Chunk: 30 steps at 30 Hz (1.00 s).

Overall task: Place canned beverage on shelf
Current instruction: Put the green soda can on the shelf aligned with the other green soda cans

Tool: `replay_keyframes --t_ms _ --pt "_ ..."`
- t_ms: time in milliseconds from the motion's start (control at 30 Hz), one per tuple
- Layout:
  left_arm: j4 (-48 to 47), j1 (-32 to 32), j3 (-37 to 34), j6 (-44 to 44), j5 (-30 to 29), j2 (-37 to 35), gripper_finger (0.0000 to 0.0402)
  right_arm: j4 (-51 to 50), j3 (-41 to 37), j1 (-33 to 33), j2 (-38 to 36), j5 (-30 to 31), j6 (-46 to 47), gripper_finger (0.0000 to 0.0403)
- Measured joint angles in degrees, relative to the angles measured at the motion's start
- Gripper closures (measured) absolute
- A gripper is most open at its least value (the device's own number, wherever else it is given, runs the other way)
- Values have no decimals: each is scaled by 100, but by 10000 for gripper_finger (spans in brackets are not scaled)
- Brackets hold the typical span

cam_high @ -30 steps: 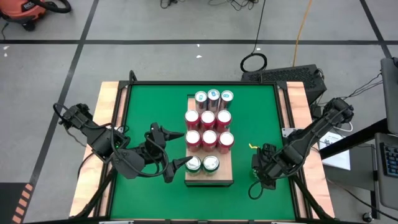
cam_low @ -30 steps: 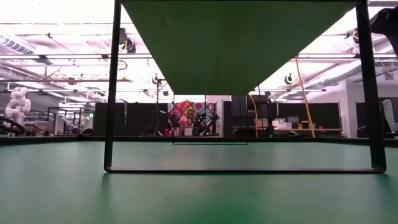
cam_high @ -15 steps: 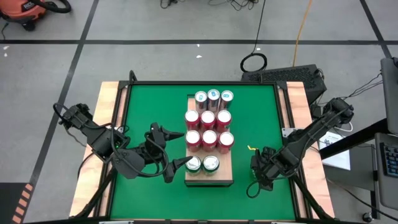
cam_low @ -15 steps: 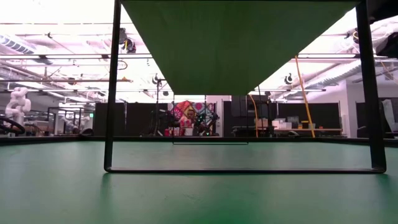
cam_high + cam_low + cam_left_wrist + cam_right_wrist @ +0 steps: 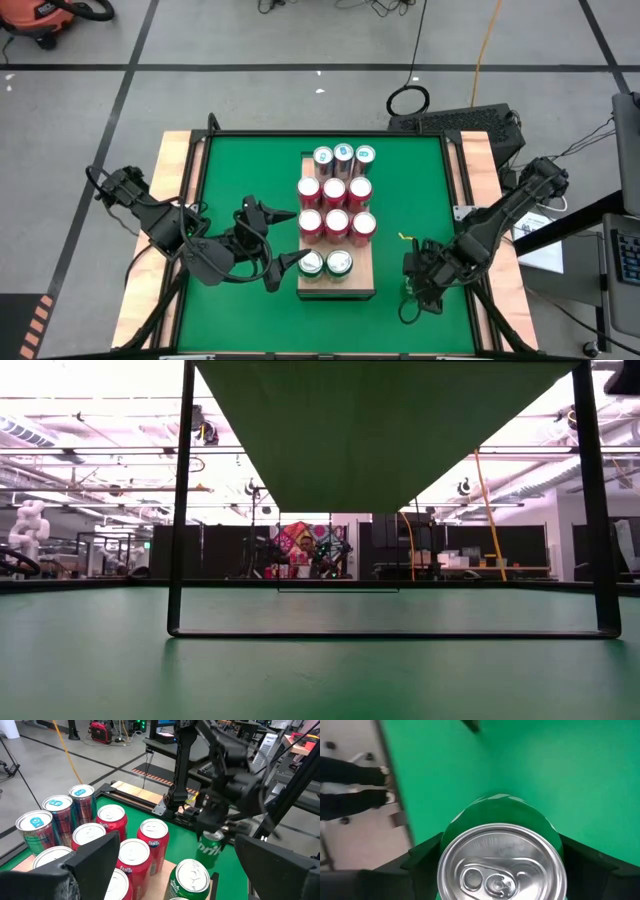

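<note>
Since a second ago your right claw (image 5: 409, 288) has slid slightly toward 6 o'clock along the desk (image 5: 240, 170), off the shelf's 3 o'clock side. It is clamped on a green can (image 5: 501, 865) — the right wrist view shows both dark fingers (image 5: 427, 857) pressed against the can's sides, silver top facing the camera. From the left wrist view that same can (image 5: 212, 850), lettered in white, hangs upright under the right arm, well apart from the shelf.

Your left claw (image 5: 291, 262) sits at 9 o'clock of the shelf's near end, its fingers spread wide and holding nothing, one tip just beside the nearest green can.

On the shelf (image 5: 361, 285) you have eleven cans standing upright: three silver-topped ones (image 5: 343, 154) at the 12 o'clock end, two rows of three red cans (image 5: 335, 207) in the middle, and two green cans (image 5: 326, 264) at the 6 o'clock end — bare wood shows at 3 o'clock of that pair.
</note>
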Motion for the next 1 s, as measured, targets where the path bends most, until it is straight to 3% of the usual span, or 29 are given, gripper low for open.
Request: replay_keyframes --t_ms 167,433,600,733,1000 --pt "4 0 0 0 -2 -1 8 -363 893 -1 0 -412 -234 105" --pt "26 -2 0 2 126 0 8 -544 2434 -5 -4 -360 -642 104" --pt "148 -2 0 15 306 0 8 -460 3146 -8 -7 101 -1047 104" --pt "430 -2 0 201 462 0 8 -208 3556 -48 -9 824 -1460 104" --pt "1290 -4 0 925 709 0 8 1051 3832 -365 -9 1717 -2643 104"
